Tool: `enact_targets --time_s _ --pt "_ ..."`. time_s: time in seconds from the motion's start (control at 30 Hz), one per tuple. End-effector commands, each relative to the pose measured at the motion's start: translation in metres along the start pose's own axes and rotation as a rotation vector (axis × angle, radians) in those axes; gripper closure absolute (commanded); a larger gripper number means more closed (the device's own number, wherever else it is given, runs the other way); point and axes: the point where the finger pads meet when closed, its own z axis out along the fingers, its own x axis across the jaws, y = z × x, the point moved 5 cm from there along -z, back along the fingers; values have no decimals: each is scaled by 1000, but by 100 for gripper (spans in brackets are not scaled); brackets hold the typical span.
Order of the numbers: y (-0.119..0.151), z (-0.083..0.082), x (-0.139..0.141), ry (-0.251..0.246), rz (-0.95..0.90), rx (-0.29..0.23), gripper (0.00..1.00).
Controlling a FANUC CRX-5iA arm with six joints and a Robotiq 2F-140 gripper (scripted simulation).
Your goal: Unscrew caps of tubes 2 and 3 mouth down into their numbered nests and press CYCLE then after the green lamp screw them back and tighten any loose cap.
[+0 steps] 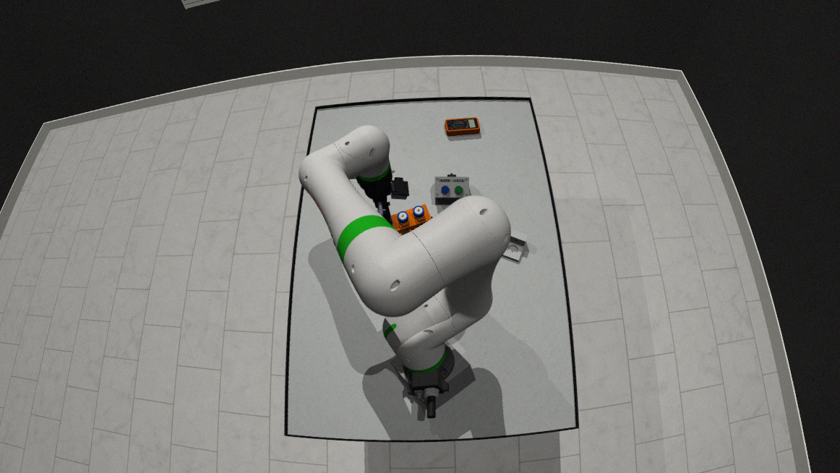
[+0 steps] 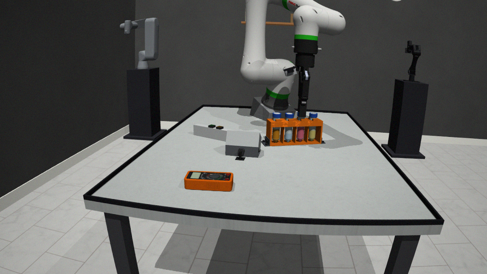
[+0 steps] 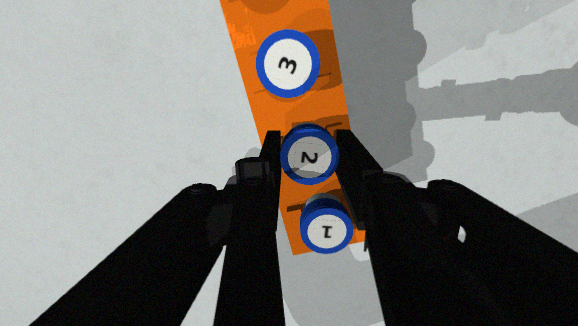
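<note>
The orange decapping rack (image 3: 295,100) holds the tubes with blue caps. In the wrist view, cap 3 (image 3: 287,63) is farthest, cap 2 (image 3: 306,155) in the middle and cap 1 (image 3: 326,230) nearest. My gripper (image 3: 308,151) points straight down over the rack, and its two black fingers press on opposite sides of cap 2, which stands over tube 2's place. In the exterior view the gripper (image 2: 302,110) reaches the second cap from the right on the rack (image 2: 294,130). Caps 1, 3 and 4 sit on their tubes. From above, the arm hides part of the rack (image 1: 411,218).
The grey key housing (image 1: 451,189) with the blue key (image 1: 444,190) and the green key (image 1: 458,190) stands beyond the rack. The cap tray (image 2: 209,130) with its two lamps lies beside the housing (image 2: 242,143). An orange multimeter (image 2: 208,180) lies near the table's far end.
</note>
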Motion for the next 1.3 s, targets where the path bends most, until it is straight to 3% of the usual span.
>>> enact_targets --time_s 0.0,0.4,0.67,0.7,1.03,1.13,1.27 --pt "-1 -1 -1 4 -152 -18 70" --pt "-1 -1 -1 -2 -749 -18 70" --pt "-1 -2 -1 -2 -749 -18 70" --pt "-1 -1 -1 -2 -749 -18 59" --pt "-1 -1 -1 -2 -749 -18 59" --pt "-1 -1 -1 -1 -666 -18 59" --pt "-1 -1 -1 2 -361 -19 59"
